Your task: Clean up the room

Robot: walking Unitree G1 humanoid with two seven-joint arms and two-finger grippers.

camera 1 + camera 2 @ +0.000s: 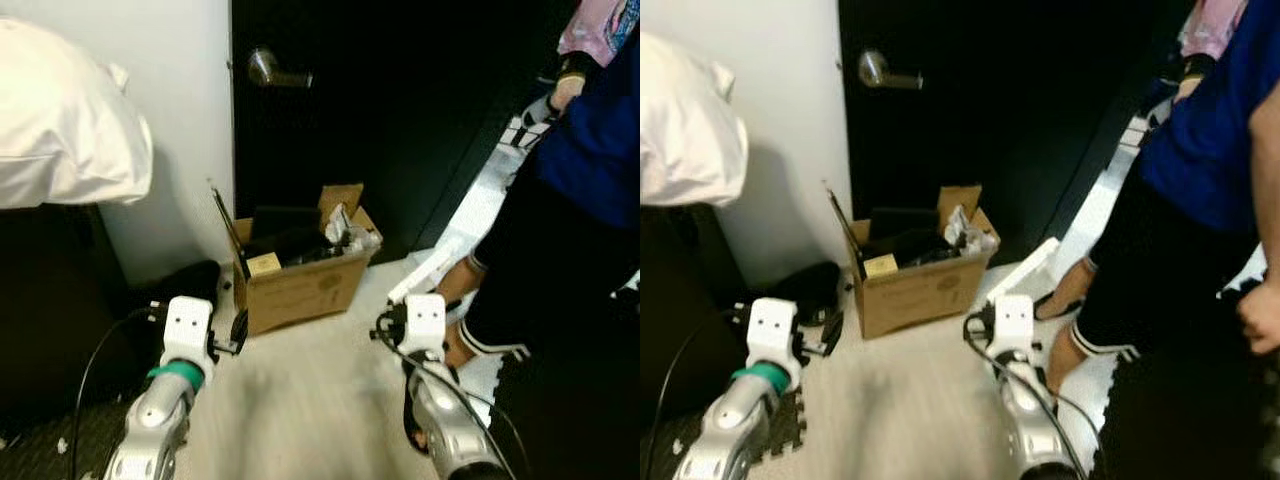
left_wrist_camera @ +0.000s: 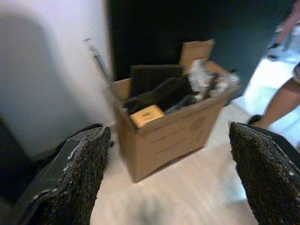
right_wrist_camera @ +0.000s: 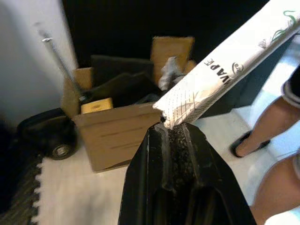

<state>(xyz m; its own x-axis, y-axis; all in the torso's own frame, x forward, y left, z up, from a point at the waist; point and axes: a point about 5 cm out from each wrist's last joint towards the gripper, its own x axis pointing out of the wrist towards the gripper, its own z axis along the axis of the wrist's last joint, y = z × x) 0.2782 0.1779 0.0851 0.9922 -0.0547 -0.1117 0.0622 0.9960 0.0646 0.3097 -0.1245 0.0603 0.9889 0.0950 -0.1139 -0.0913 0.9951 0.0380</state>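
Observation:
An open cardboard box (image 1: 300, 290) stuffed with dark items, a small yellow pack and crumpled wrapping stands on the pale floor against a black door. My right gripper (image 3: 174, 127) is shut on the near end of a long white printed carton (image 3: 225, 70). The carton slants up and away to the right, past the box (image 3: 117, 136). My left gripper (image 2: 168, 136) hangs open a short way in front of the box (image 2: 168, 126), with nothing between its fingers (image 2: 79, 178).
A person (image 1: 570, 230) in a blue top and black shorts stands close on the right, feet beside my right arm. A bed with white bedding (image 1: 60, 130) is at left. A black wheeled object (image 1: 185, 280) and a thin rod (image 1: 225, 225) flank the box. Dark foam mat (image 1: 40, 440) lies near left.

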